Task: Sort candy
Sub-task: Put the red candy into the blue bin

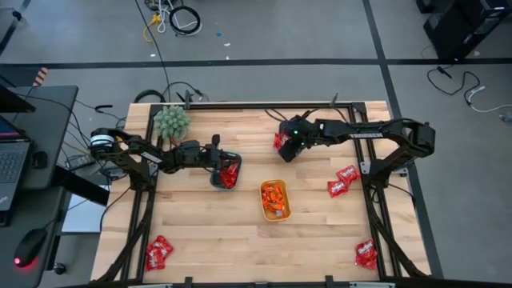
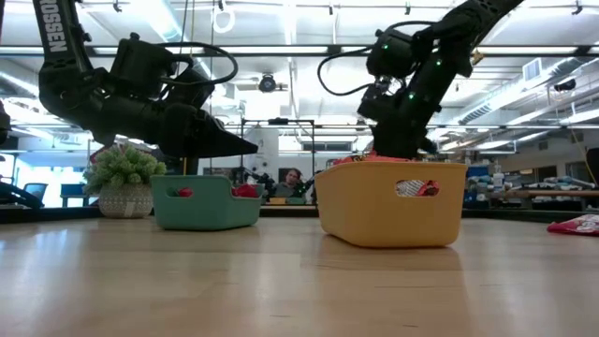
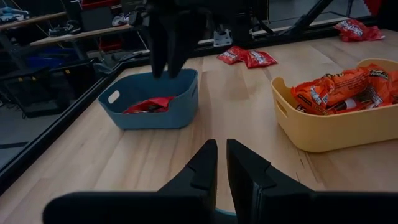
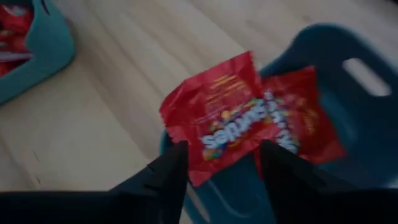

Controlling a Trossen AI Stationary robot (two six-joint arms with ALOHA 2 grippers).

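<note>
Right gripper sits over the blue tray at upper centre of the high view, fingers spread. A red candy pack lies just past the tips over the tray's mouth, no pad touching it; a second red pack lies under it inside the tray.

Left gripper is at centre-left over the teal tray, fingers nearly pressed together with a thin slit between them, nothing pinched. Red packs are visible in the teal tray.

Yellow tray at centre holds a heap of orange packs. Loose red packs on the table: right-centre, lower right, lower left.

Fuzzy green plant at upper left, just beside the left arm. A black frame rail runs round the table edge.

Tabletop is pale wood planks. Trays are oblong, matte plastic, rounded corners, slot handles. Wrappers glossy and crinkled.
</note>
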